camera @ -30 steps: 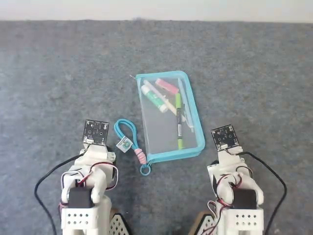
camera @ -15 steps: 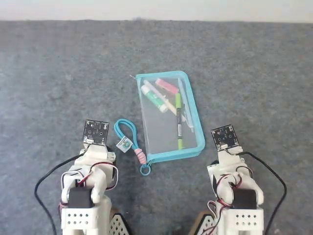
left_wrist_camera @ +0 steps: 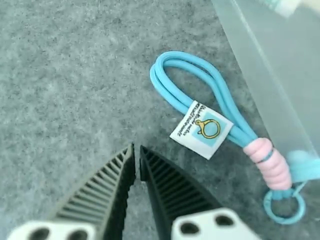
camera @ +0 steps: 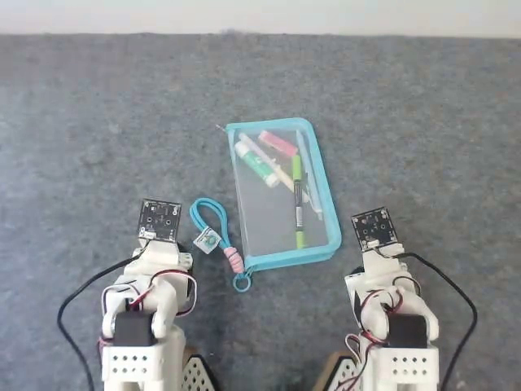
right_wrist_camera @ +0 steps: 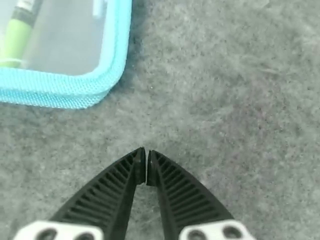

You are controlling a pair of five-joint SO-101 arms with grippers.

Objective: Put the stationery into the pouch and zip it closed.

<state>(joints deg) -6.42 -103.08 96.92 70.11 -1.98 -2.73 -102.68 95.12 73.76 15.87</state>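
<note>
1. Pouch: the flat rectangular pouch with a clear plastic face and turquoise fabric border (camera: pixel 289 257) lies at the centre of the high view on the grey felt-covered counter (camera: pixel 423 122), slightly tilted.
2. Inside it, in the upper half, lie a pink-red marker (camera: pixel 278 142) and a green-and-white marker (camera: pixel 258 165). A slim light-green pen (camera: pixel 298 199) runs down the right side.
3. From the pouch's lower left corner hangs a turquoise cord loop (camera: pixel 210 218) with a white tag, pink beads (camera: pixel 234 259) and a small ring.
4. The left pincer (left_wrist_camera: pixel 136 150) is pressed together and holds nothing, just short of the cord loop. The right pincer (right_wrist_camera: pixel 145 152) is likewise pressed together and empty, over bare felt near the pouch's lower right corner.
5. Judged from this, the stationery is in and the task looks at or near its end. If any zip is left, the next move calls for one pincer to pin the border while the other draws the cord.
6. The zip teeth and slider are too small to make out, so whether it is fully closed is uncertain. Both wrist views cut the pouch off.
</note>
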